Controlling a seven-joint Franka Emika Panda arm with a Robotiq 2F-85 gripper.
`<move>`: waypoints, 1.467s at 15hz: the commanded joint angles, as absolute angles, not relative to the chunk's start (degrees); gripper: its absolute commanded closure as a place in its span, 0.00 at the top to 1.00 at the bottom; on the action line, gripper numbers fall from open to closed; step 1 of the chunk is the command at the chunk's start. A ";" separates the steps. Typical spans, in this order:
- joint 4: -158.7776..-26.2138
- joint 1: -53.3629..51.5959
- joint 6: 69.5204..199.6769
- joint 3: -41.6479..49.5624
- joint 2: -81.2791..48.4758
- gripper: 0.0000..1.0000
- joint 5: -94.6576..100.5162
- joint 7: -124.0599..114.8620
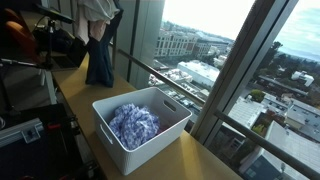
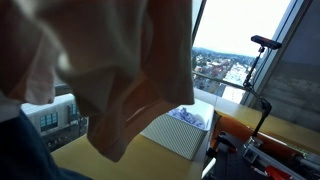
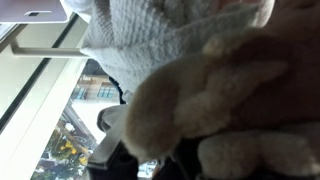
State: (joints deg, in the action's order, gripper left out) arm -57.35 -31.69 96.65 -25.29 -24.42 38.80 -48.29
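A fuzzy beige cloth (image 3: 215, 85) fills most of the wrist view, with a white knitted cloth (image 3: 150, 35) above it. These cover my fingers; only dark parts of my gripper (image 3: 150, 166) show at the bottom, shut on the beige cloth. In an exterior view the beige cloth (image 1: 98, 14) hangs from above the picture's top edge, over the far end of the wooden counter (image 1: 130, 75), with a dark blue garment (image 1: 100, 62) under it. In an exterior view the beige cloth (image 2: 110, 70) hangs close to the lens and hides the arm.
A white bin (image 1: 160, 135) holding a blue-and-white cloth (image 1: 133, 123) stands on the counter by the window; the bin (image 2: 170, 138) also shows beyond the hanging cloth. Window frames (image 1: 235, 70) run along the counter's edge. Dark equipment (image 1: 30, 55) and red gear (image 2: 270, 150) stand nearby.
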 commanded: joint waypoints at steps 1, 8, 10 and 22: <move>-54.52 -29.26 98.12 -24.35 -27.39 0.00 35.94 -46.47; -74.95 -12.00 110.67 -24.80 -19.53 0.00 25.22 -45.84; -80.94 -7.59 115.03 -25.04 -17.62 0.00 22.11 -44.30; -113.36 -13.26 139.87 -15.36 -13.05 0.00 7.22 -35.73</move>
State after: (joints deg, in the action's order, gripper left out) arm -108.05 -10.78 134.65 -17.70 -13.90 10.23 -38.14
